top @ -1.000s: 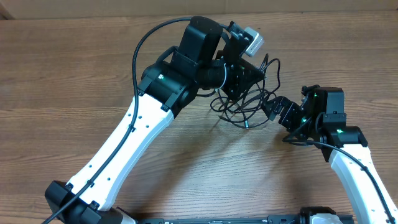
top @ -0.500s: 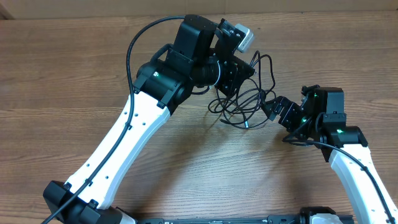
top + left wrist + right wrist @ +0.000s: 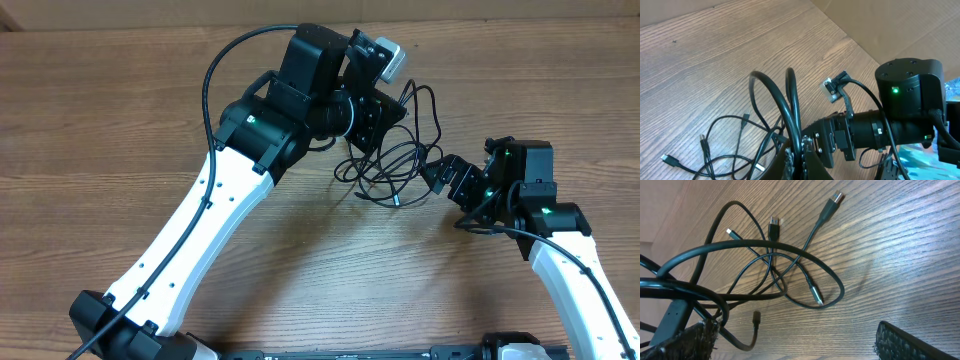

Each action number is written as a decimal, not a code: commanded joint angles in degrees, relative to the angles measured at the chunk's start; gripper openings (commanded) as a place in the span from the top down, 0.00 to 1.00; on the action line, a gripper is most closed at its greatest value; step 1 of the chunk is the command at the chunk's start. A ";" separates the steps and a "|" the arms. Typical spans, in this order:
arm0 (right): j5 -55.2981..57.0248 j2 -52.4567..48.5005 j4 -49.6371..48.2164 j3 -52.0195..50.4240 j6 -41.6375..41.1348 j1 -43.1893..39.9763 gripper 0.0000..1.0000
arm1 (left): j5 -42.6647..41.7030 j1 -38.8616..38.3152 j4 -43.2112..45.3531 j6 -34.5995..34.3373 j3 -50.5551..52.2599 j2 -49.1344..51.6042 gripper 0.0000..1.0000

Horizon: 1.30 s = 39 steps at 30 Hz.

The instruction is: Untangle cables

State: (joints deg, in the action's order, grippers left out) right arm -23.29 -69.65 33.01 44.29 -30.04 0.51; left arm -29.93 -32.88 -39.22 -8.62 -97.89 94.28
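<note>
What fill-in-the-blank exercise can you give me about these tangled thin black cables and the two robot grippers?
1. The thin black cables lie tangled on a ___ table.
2. The left gripper grips a raised loop of black ___.
3. The jaws of the right gripper stand ___.
Missing words: wooden, cable, open.

cables (image 3: 424, 100): blk | table (image 3: 100, 120): brown woodgrain | arm links (image 3: 205, 225): white
</note>
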 commanded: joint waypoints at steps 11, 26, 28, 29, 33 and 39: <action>0.35 0.17 -0.35 1.05 -0.15 0.13 0.00 | 0.50 0.28 0.20 1.36 -1.42 -0.81 0.96; 0.35 0.17 -0.35 1.05 -0.13 0.13 0.00 | 0.55 0.28 -0.07 1.40 -1.42 -0.81 0.96; 0.35 0.17 -0.35 1.05 -0.15 0.13 0.00 | 0.55 0.28 -0.20 1.38 -1.42 -0.81 0.96; 0.35 0.17 -0.35 1.05 -0.15 0.13 0.00 | 0.55 0.28 -0.22 1.38 -1.42 -0.81 0.96; 0.35 0.17 -0.35 1.05 -0.15 0.13 0.00 | 0.55 0.24 -3.06 1.38 -1.38 -0.81 0.96; 0.35 0.17 -0.35 1.05 -0.15 0.13 0.00 | 1.55 0.24 -5.25 3.52 -1.27 -0.79 0.96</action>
State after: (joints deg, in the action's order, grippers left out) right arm -23.29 -69.65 32.99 44.29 -30.02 0.51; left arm -29.69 -32.88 -44.60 -7.07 -97.89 94.28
